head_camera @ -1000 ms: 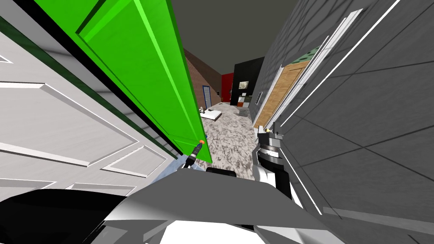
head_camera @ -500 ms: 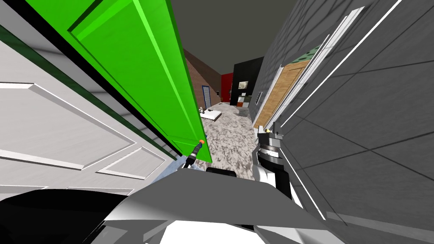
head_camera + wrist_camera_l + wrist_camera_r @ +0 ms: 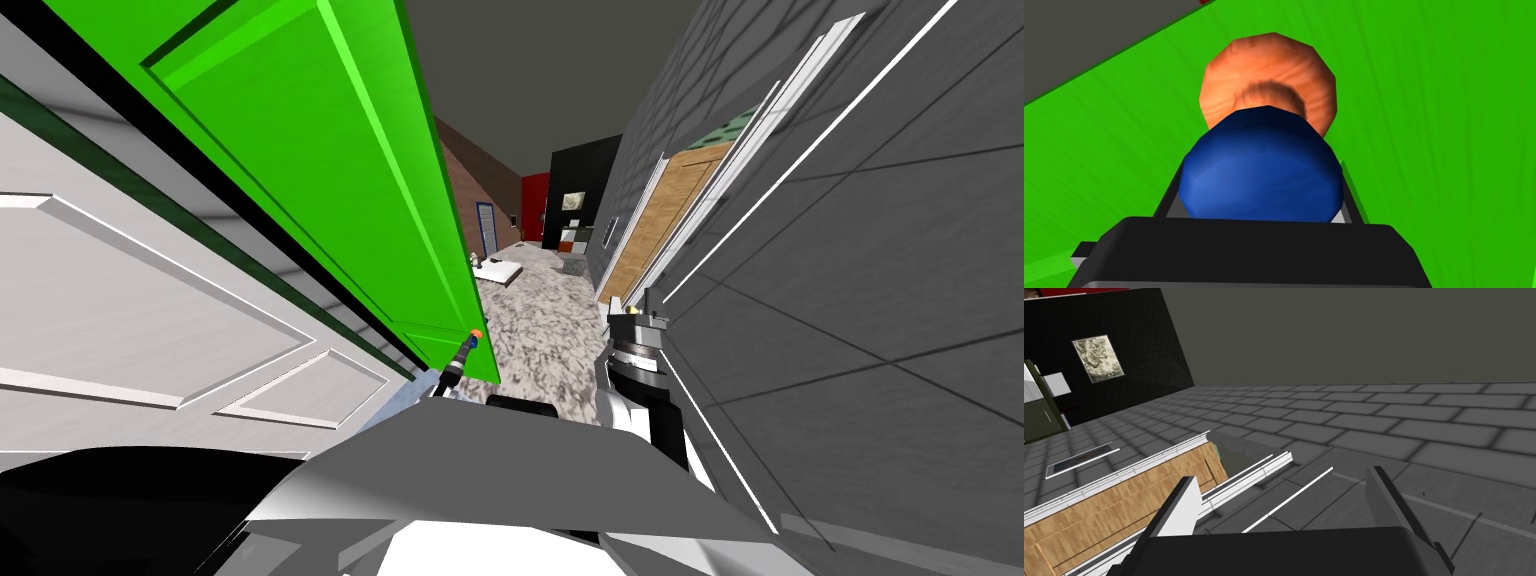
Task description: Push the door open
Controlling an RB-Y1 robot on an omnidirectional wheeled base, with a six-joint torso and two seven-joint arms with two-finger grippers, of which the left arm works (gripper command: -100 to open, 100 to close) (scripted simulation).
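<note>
1. Left gripper (image 3: 467,350): its fingers (image 3: 1169,196) are pressing the two sides of a blue knob (image 3: 1259,170), which is filling the gap between the jaws.
2. Orange disc (image 3: 1269,70): it is sitting just past the blue knob, ahead of the jaws, against the door face.
3. Green door (image 3: 330,150): it is standing directly in front of the left jaws, swung partly open. Its free edge is running just beside the knob, on the side toward the right arm.
4. Speckled floor (image 3: 545,340): it is stretching away past that free edge, between the two grippers and onward, giving open passage.
5. Grey wall (image 3: 850,300): it is closing off the outer side of the right gripper.
6. White panelled surface (image 3: 150,300): it is lying outward of the left jaws, on the near side of the green door, beside its hinge edge.
7. Right gripper (image 3: 640,310): it is pointing up near the grey wall, well apart from the door, jaws spread wide and holding nothing.
</note>
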